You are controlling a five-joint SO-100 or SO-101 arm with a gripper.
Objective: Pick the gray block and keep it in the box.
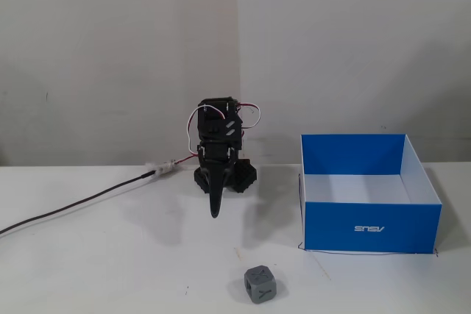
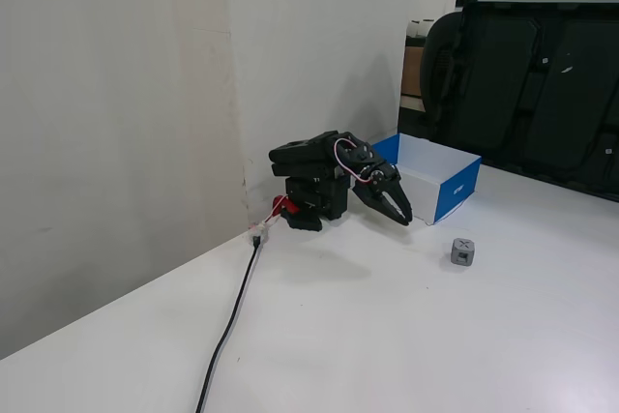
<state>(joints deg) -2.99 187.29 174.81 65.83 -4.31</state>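
The gray block [image 1: 260,284] is a small gray cube with recessed marks. It sits on the white table near the front edge in a fixed view and also shows in the other fixed view [image 2: 463,252]. The box [image 1: 372,227] is blue with a white inside and an upside-down logo; it stands to the right of the arm and shows in both fixed views [image 2: 456,195]. My gripper [image 1: 215,209] hangs folded in front of the arm's base, pointing down just above the table. It also shows side-on [image 2: 402,219]. It looks shut and empty, well short of the block.
A black cable [image 1: 73,207] runs from the arm's base off to the left across the table. A white wall stands right behind the arm. Black office chairs [image 2: 527,74] stand beyond the table's far side.
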